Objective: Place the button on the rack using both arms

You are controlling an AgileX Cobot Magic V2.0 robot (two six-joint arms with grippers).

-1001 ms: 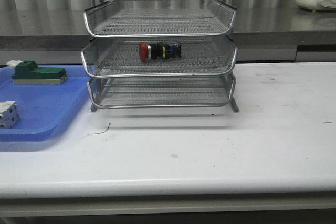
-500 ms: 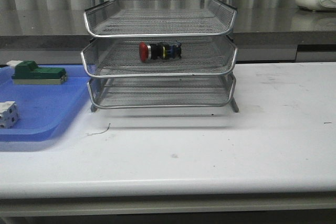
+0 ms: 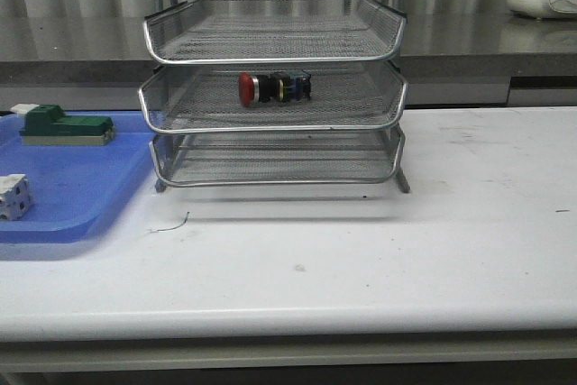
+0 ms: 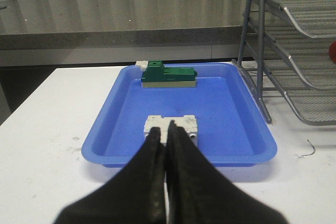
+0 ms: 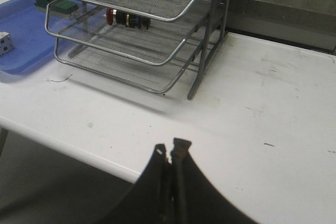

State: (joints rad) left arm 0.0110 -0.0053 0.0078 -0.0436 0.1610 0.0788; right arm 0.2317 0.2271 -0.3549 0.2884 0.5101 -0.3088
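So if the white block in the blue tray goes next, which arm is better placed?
Left, probably: its fingers, shut and empty, sit just short of the white block in the blue tray. The right gripper is off beyond the rack.

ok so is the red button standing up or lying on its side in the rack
On its side. The button lies across the mesh of the rack's middle tier, red head pointing left in the front view, rear block pointing right.

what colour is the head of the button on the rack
Red. The button lies on the rack's middle tier; the front view shows it best.
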